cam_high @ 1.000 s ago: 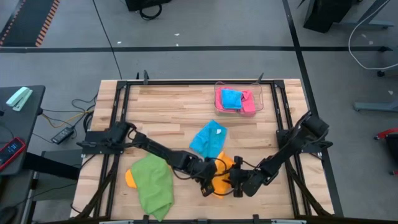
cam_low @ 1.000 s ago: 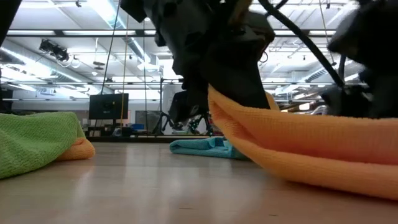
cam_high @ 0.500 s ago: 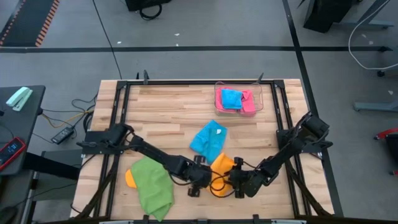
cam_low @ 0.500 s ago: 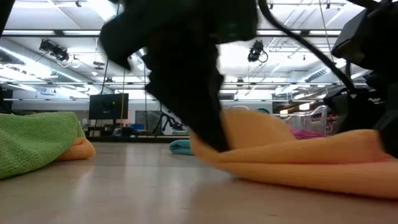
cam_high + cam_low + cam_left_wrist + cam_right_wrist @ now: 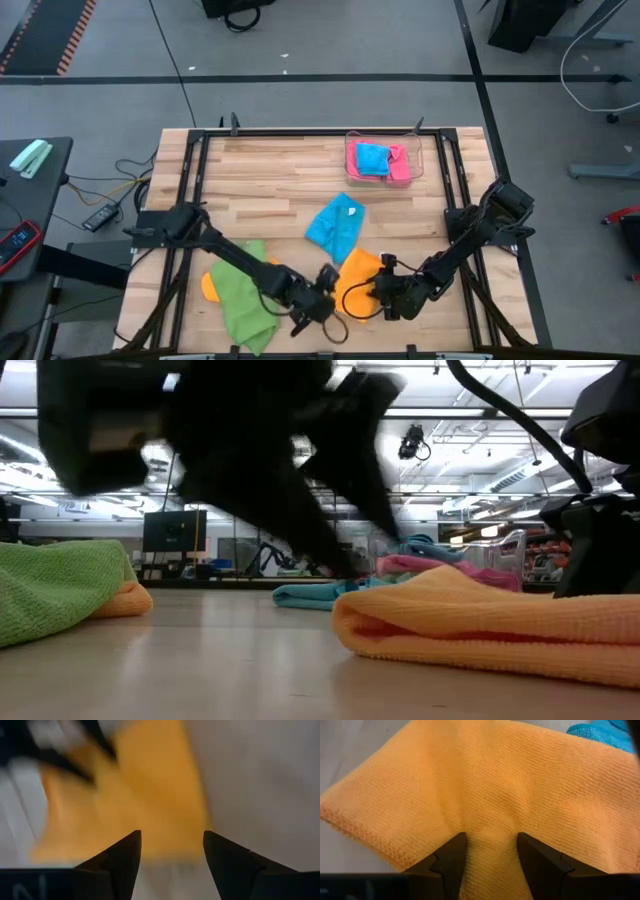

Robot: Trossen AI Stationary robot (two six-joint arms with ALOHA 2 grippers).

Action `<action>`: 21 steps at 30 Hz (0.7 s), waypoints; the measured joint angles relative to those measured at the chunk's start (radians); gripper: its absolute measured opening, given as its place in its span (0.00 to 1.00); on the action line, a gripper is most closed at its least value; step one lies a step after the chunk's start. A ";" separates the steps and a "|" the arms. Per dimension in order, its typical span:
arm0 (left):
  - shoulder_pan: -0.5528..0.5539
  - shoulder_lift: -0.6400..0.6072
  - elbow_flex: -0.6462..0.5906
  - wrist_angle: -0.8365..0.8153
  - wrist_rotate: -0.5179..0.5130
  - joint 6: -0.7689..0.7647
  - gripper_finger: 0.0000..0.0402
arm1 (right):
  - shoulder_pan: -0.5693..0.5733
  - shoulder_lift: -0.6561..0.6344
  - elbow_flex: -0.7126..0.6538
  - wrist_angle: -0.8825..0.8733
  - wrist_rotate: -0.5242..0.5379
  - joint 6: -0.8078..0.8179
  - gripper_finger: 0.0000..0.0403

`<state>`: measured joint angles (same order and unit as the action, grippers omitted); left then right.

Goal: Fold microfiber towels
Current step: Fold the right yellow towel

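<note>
Step in hand: one fold on the orange towel [image 5: 358, 282] looks done. It lies doubled over on the table [image 5: 270, 180] near the front edge, just in front of the sky blue towel [image 5: 335, 224].

Left gripper [image 5: 318, 300] sits just beside the orange towel's left edge, jaws apart, nothing between them in the left wrist view; released. Right gripper [image 5: 489, 851] straddles a raised pleat of the same towel, which fills the gap between its fingers, but they stand part open, not pinching the cloth.

Next move, my guess: left re-grips a free edge for the second fold while right pins.

Hard to read:
- Left wrist and low views are blurred around the left arm.
- Green towel [image 5: 243, 297] covers most of a second orange one.
- Tray [image 5: 416, 168] contents: blue over pink, fold state unclear.
</note>
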<state>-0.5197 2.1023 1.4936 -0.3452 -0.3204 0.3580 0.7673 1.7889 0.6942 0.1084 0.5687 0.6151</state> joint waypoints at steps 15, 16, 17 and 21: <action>-0.042 0.088 0.003 0.102 -0.026 0.247 0.52 | -0.006 0.001 -0.001 0.015 0.010 0.013 0.47; -0.040 0.095 0.004 0.108 -0.042 0.232 0.51 | -0.006 0.001 -0.001 0.017 0.011 0.012 0.47; -0.039 0.097 0.005 0.108 -0.055 0.225 0.50 | -0.006 0.001 -0.001 0.019 0.011 0.011 0.47; -0.036 0.101 0.005 0.111 -0.077 0.197 0.47 | -0.006 0.001 -0.001 0.019 0.011 0.010 0.47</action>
<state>-0.5558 2.2029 1.4982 -0.2345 -0.3975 0.5551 0.7609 1.7901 0.6933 0.1276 0.5800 0.6248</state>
